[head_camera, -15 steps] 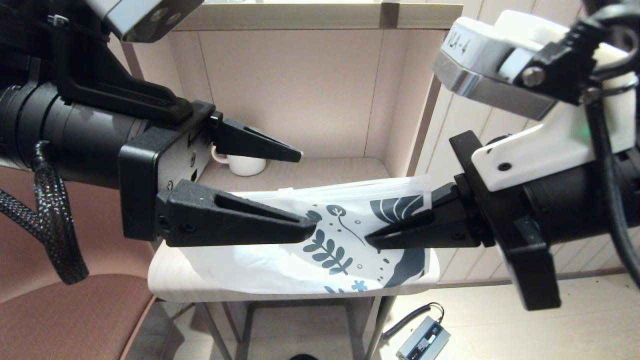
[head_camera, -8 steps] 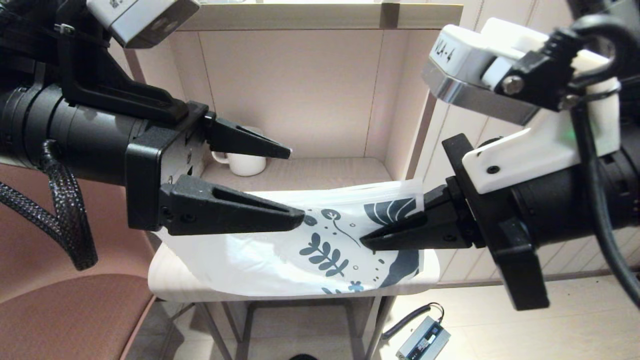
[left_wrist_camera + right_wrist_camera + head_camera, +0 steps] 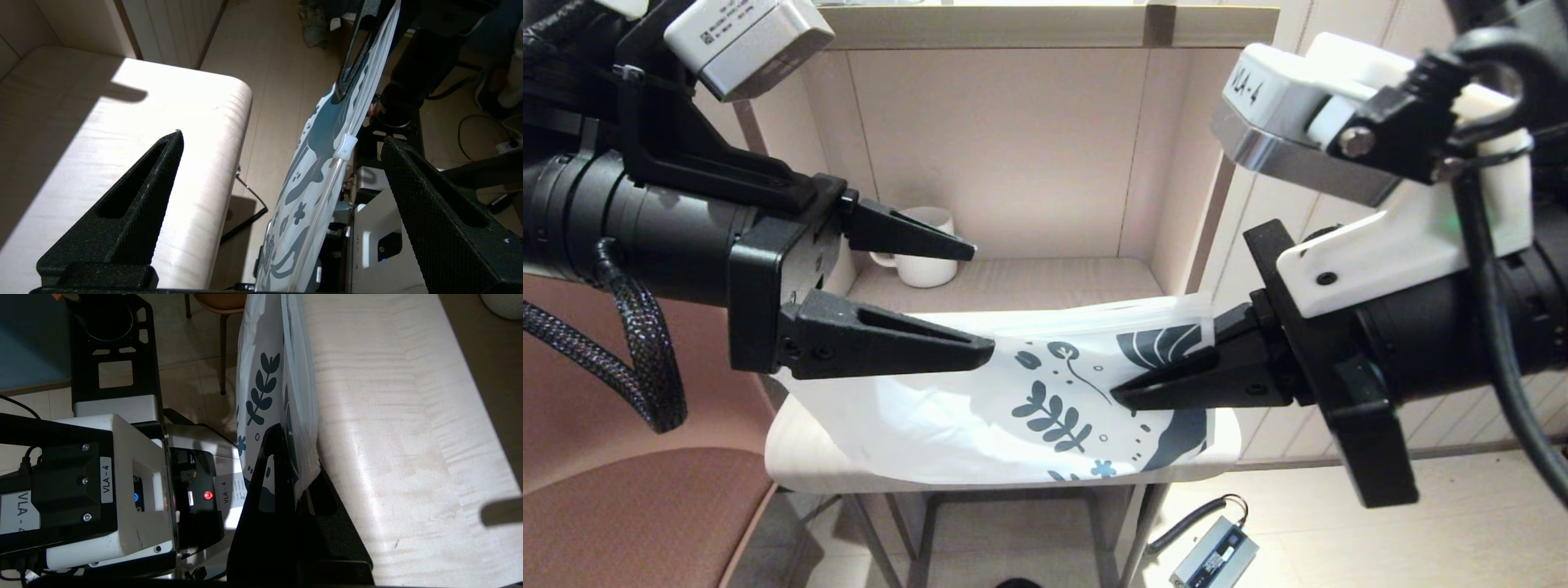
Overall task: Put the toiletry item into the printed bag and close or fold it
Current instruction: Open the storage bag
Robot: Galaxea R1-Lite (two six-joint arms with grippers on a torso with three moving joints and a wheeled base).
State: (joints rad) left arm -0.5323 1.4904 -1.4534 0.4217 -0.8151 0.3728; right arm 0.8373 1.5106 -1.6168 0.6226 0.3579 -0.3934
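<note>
We are pinching the printed bag by its patterned end with our right tool, hanging it above the worktop so our wide-open, empty left tool can reach the zip slider.

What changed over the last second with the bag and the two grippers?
The left gripper, jaws wide open, drew back toward the robot's left, off the bag; it now grips nothing. The bag's held end and the right gripper shifted slightly left. Unchanged: the right jaws stay shut on the bag's printed end, the bag hangs over the table, and the mug sits on the shelf.
</note>
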